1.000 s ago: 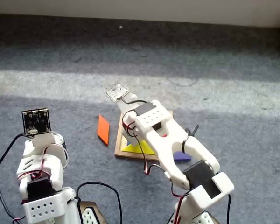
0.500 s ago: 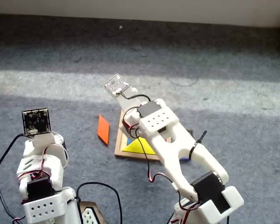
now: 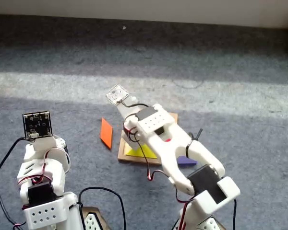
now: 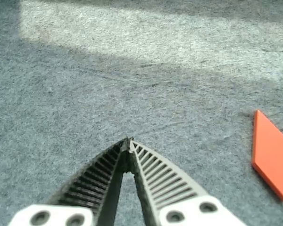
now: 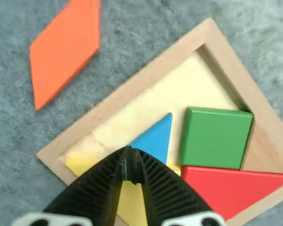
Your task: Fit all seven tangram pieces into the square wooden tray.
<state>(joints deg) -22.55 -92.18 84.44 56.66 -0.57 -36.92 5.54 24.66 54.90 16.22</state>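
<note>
The square wooden tray lies under my right gripper, which is shut with its tips over the left part of the tray's inside, where a blue triangle meets a yellow piece. A green square and a red triangle also lie in the tray. An orange parallelogram rests on the carpet beside the tray. In the high view my right arm covers most of the tray, with a yellow triangle showing. My left gripper is shut above bare carpet, well away from the orange parallelogram.
A purple piece peeks out beside the right arm at the tray's near edge. Grey carpet surrounds everything, with a bright sunlit band across the far part. The left arm stays folded at the near left.
The right arm lifted and stretched outward half a second ago, then came back down over the tray's left part. The left arm and the orange parallelogram have not moved.
</note>
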